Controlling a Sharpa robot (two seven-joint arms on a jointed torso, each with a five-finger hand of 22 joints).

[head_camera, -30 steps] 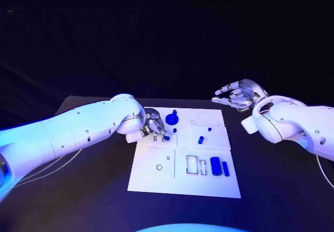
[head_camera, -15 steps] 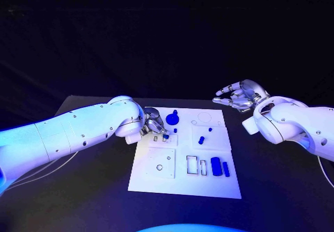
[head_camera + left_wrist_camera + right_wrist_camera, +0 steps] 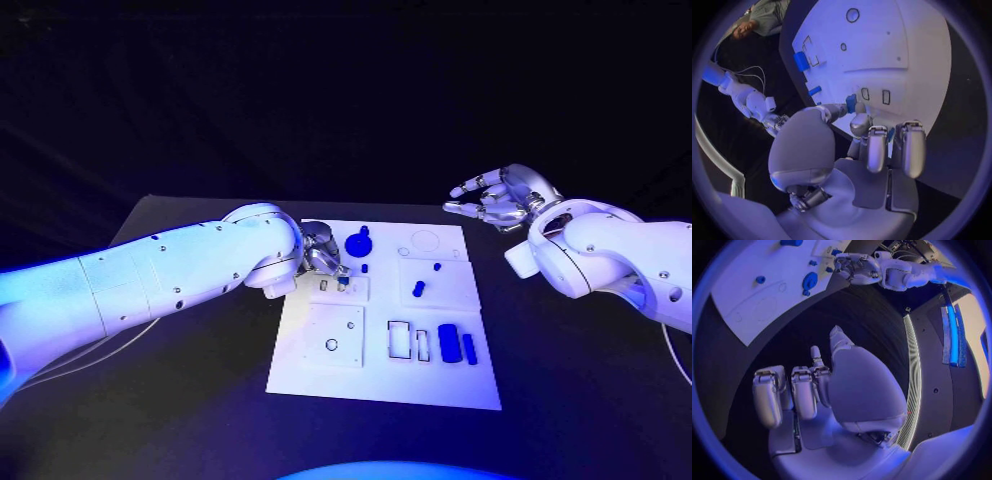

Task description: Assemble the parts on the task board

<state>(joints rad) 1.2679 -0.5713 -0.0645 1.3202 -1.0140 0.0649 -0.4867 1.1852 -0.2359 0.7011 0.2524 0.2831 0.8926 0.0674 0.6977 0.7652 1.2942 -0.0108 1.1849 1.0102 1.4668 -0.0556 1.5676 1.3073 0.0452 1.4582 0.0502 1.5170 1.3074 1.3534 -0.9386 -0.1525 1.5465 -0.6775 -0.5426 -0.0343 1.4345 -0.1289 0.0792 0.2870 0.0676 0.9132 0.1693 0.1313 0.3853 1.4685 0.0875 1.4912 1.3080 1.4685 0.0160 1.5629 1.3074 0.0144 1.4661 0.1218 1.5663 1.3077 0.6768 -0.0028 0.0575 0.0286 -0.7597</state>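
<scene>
While left hand (image 3: 320, 262) pinches small blue part (image 3: 851, 103) over task board (image 3: 332, 375) slots — likely seating it — right hand (image 3: 495, 198) waits clear, fingers loosely apart, empty.

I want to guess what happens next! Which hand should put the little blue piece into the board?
Probably the left hand. It already pinches a small blue part right over the task board, near two small slots. The right hand hangs off the board's far corner, holding nothing.

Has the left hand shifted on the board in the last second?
Barely. The left hand stays at the small slots on the task board, pinching a small blue part in its fingers; the right hand hovers off the board.
</scene>
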